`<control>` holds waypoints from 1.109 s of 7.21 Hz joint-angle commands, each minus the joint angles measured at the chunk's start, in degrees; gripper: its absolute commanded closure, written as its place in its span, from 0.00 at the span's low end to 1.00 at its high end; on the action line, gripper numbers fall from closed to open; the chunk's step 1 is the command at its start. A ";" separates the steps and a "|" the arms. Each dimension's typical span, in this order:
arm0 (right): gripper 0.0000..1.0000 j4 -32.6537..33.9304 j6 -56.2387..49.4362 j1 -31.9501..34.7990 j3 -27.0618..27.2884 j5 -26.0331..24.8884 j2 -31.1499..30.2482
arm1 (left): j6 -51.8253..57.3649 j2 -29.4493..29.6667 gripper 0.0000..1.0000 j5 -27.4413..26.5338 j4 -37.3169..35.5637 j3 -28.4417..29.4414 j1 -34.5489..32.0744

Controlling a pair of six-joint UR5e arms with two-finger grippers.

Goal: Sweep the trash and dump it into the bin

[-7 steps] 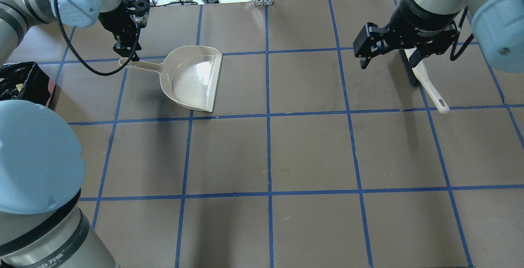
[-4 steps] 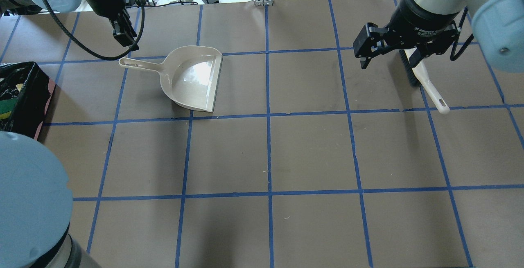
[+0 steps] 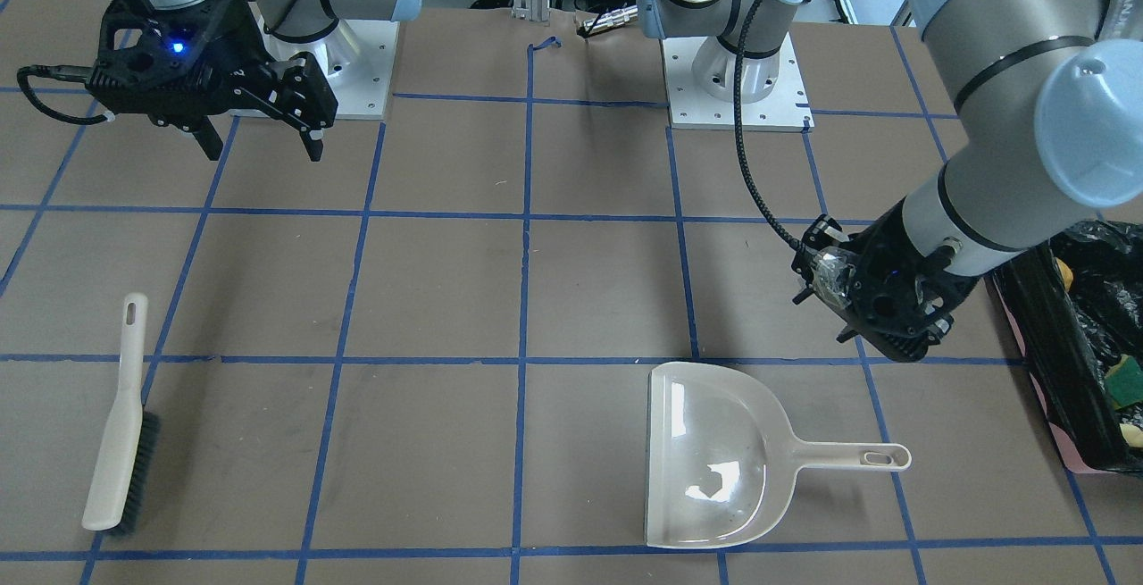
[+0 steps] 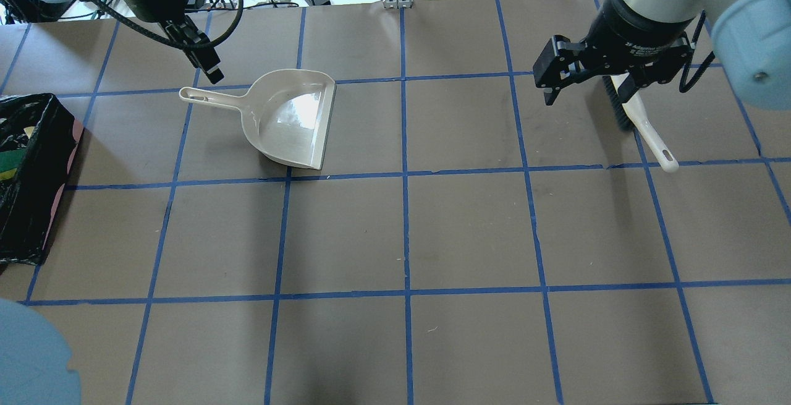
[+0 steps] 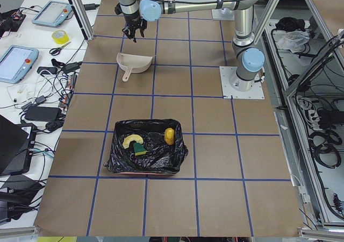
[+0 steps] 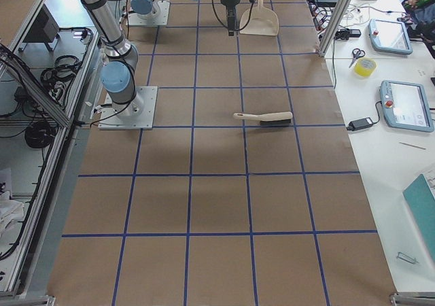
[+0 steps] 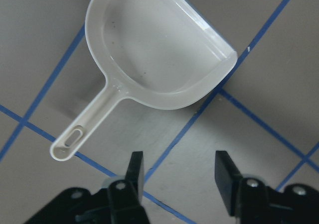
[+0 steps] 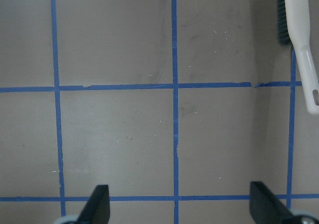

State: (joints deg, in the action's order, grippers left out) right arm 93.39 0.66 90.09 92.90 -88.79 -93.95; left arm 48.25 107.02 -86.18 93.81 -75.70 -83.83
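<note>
All trash (image 5: 141,145) in bin (image 5: 161,160); both hands empty above desk (image 4: 469,232).
Overhead: left hand (image 4: 211,68) hangs just beyond the handle of the dustpan (image 4: 290,120), clear of it. Right hand (image 4: 584,93) is raised, partly covering the brush (image 4: 655,142). The bin sits on the desk's left part.
Front-facing: right hand fingers spread wide, nothing between them. Brush and dustpan lie flat, well apart.
Exterior left: golden-brown lump (image 5: 169,136), sponge wedge (image 5: 141,149) and crescent slice (image 5: 129,140) rest on the black bag (image 5: 121,158) inside the bin.
Left wrist: fingers parted, gripping nothing; the dustpan handle lies beyond them, off to one side.
Right wrist: fingers far apart over bare desk; brush in the upper right corner.
</note>
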 commanded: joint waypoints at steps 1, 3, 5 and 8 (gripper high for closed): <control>0.00 -0.05 0.05 0.00 0.09 -0.07 -0.09 | -7.25 -7.49 0.41 0.75 1.12 -8.27 -0.37; 0.00 -0.05 -0.04 0.00 0.09 0.02 -0.09 | -23.13 -15.76 0.34 -0.04 1.20 -13.84 -0.64; 0.00 -0.05 -0.04 0.00 0.09 0.02 -0.09 | -30.19 -20.78 0.23 -0.39 1.47 -17.97 -0.64; 0.00 -0.05 -0.13 0.00 0.52 -2.44 -0.01 | -39.72 -21.34 0.00 -6.69 -6.72 -17.99 -0.72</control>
State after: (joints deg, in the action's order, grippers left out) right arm 93.34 0.56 90.09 93.16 -90.28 -94.00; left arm 10.64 85.51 -89.51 92.69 -93.70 -84.52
